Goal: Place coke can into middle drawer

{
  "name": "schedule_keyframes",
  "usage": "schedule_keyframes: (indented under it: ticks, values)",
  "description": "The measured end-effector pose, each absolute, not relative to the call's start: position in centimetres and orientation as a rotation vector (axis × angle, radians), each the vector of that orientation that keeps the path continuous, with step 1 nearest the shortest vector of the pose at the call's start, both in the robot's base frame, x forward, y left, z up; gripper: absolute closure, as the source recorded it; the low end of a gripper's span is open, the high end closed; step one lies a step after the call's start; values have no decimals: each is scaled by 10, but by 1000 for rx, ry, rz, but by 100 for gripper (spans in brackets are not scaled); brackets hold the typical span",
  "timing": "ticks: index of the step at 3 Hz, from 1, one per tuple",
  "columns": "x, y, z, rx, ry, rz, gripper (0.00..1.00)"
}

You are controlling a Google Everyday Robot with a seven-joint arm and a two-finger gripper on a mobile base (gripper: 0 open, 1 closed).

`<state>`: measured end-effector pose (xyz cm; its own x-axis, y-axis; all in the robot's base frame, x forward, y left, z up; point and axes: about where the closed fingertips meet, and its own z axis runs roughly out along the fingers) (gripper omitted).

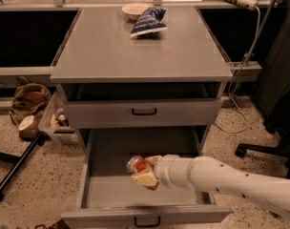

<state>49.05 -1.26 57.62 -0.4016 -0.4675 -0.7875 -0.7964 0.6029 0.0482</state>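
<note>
The coke can (137, 166), red-orange with a silver end, lies tilted in my gripper (146, 171), which is shut on it. My white arm (231, 182) reaches in from the lower right. The can hangs inside the open middle drawer (107, 190), low over its grey tray, left of the tray's middle. The drawer is pulled far out, and its front with a black bar handle (147, 221) is at the bottom edge. The upper grey drawer front (144, 111) is shut.
A dark blue chip bag (148, 22) and a pale bowl (135, 8) lie on the cabinet top (140, 51). A clear bin (56, 123) and a brown bag (28, 99) sit on the floor at left. A chair base (259, 149) stands at right.
</note>
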Motion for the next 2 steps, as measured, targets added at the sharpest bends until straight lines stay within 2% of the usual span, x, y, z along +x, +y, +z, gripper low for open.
schedule_keyframes:
  ticks: [2]
  values:
    - [499,-16,567,-927,2051,593,100]
